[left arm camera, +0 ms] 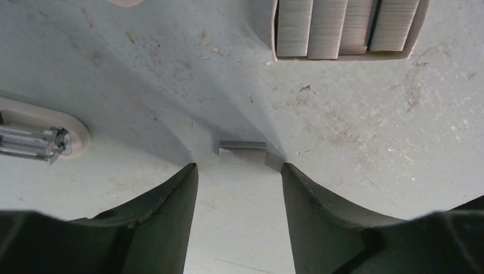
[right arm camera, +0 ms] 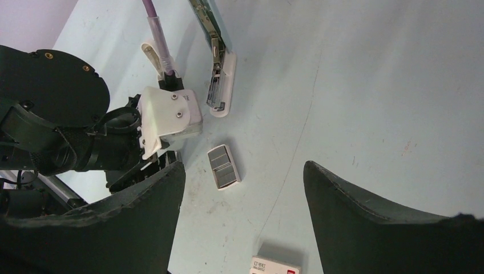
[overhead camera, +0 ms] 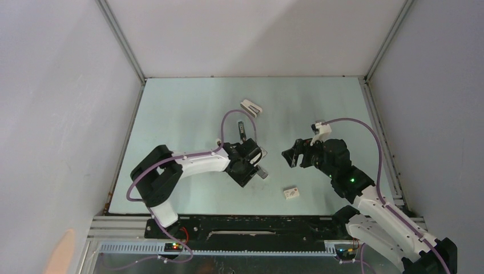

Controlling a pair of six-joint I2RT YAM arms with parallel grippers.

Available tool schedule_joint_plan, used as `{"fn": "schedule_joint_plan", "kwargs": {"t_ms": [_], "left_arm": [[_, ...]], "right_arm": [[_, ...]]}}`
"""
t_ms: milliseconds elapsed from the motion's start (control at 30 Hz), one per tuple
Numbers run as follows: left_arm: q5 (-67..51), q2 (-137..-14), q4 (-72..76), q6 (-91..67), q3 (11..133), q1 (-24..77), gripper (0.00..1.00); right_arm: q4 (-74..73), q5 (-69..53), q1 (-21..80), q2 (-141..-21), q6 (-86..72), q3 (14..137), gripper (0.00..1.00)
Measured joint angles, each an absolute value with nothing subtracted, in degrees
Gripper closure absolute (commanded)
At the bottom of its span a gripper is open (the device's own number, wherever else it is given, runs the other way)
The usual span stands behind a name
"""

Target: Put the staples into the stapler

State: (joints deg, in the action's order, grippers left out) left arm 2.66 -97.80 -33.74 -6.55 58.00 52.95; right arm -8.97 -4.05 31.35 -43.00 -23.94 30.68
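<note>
Just ahead of L claw: staples

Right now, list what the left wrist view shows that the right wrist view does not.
Only the left wrist view: the staples, a small grey block lying loose on the table, just ahead of the gap in the open left hand. Only the right wrist view: the white box with a red mark at the bottom edge, and the left arm's white camera mount, seen from outside. Both: the stapler and the open tray of staple strips.
</note>
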Motion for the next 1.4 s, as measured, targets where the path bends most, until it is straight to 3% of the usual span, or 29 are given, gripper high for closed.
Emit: {"fn": "schedule_joint_plan", "kwargs": {"t_ms": [67,467,900,1400], "left_arm": [[3.14,-97.32,-33.80,-8.23,57.67,52.97,0.24],[11.00,-79.77,-28.32,-34.33,50.39,52.97,0.19],[20.01,-91.33,-41.10,-74.17,58.92,55.22,0.40],[20.64,-96.92,-47.72,-84.07,62.89,56.23,0.54]], "right_arm": [[-8.97,-4.03,31.35,-43.00,-23.94,30.68,0.22],[-9.04,-3.57,31.35,-42.94,-23.99,30.68,0.22],[-9.30,-2.68,31.35,-42.06,-24.03,30.68,0.22],[-9.28,-2.70,31.35,-41.98,-24.62,30.65,0.22]]}}
